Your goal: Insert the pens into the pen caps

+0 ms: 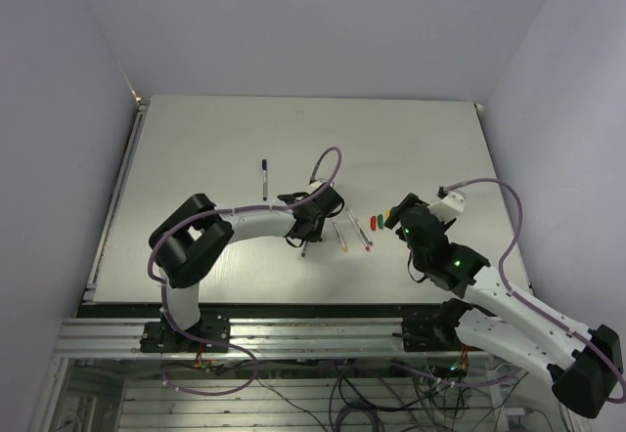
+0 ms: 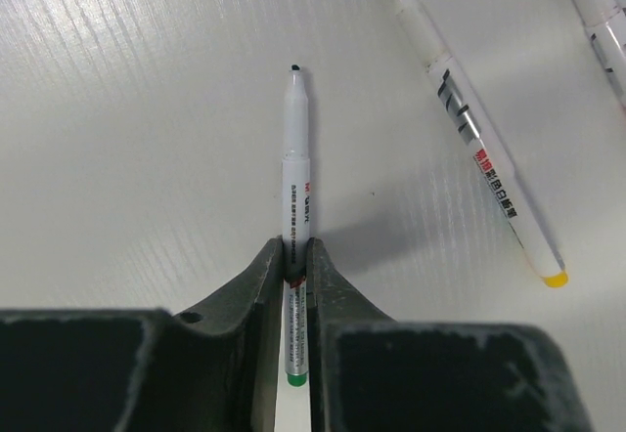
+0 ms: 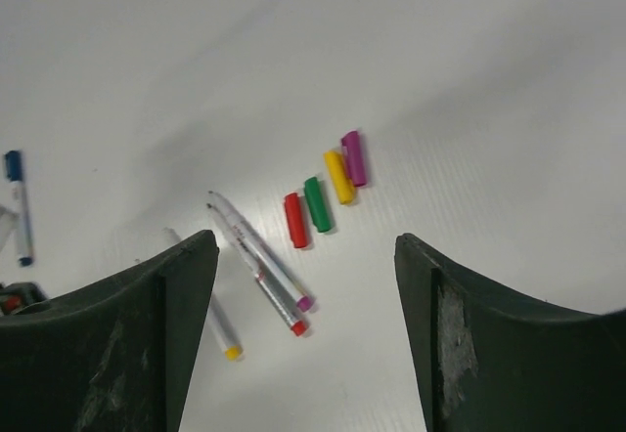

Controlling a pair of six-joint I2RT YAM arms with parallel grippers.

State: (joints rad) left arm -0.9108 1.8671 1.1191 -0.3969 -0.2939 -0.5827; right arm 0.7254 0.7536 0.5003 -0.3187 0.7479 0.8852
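Top view: holding the left claw (image 1: 303, 223) low over the worktop (image 1: 196, 139) beside three loose pens (image 1: 350, 233); hanging the right claw (image 1: 399, 219) at the row of pen caps (image 1: 376, 223) and hiding part of it; showing a blue-capped pen (image 1: 264, 178), seemingly finished, well apart on the far side. Left wrist view: pinching the green-ended pen (image 2: 296, 178) towards its rear, claw pressed together on the barrel, dark tip pointing away, on or just above the surface, cannot tell which. Risking, by judgement, a pivot of the long free end in so narrow a grip when pushed into a cap, hence missing the mouth or shoving the cap aside. Noting a yellow-ended pen (image 2: 479, 149) near at an angle, likely getting nudged by any sideways sweep. Right wrist view: keeping that claw spread wide, gripping nothing, above the red cap (image 3: 295, 220), green cap (image 3: 317, 204), yellow cap (image 3: 339, 177) and magenta cap (image 3: 353, 157), packed side by side. Risking a grab of two caps together, or of red instead of the matching green, owing to the crowding.
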